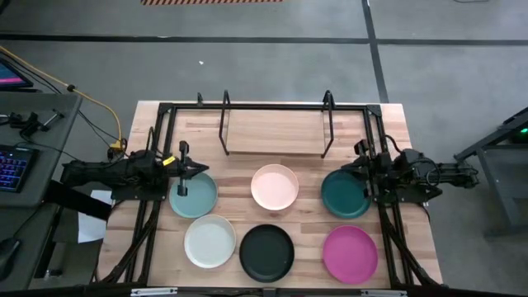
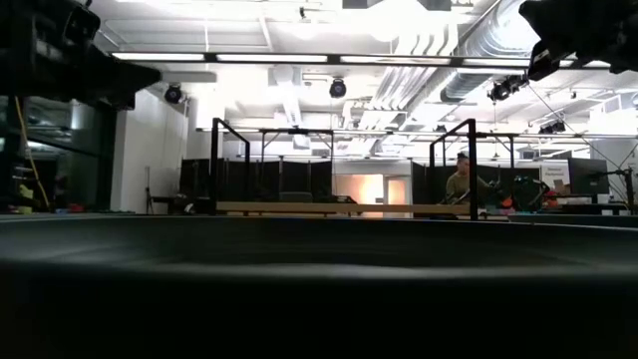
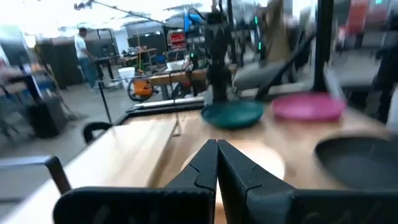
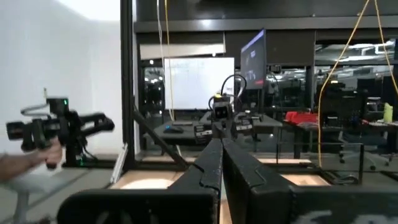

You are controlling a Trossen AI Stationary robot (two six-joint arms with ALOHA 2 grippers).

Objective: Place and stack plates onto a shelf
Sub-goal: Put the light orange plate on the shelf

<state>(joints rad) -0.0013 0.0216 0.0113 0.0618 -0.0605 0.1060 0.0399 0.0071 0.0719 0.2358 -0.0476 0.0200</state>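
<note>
L gripper (image 1: 195, 170), fingers together & empty, sits over the light teal plate (image 1: 194, 195), shelf (image 1: 275, 132) just beyond; R gripper (image 1: 358, 171), also closed, over the dark teal plate (image 1: 345, 194).

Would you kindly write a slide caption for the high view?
Six round plastic plates lie before the empty wooden wire-upright shelf; left claw and right claw shut.
</note>
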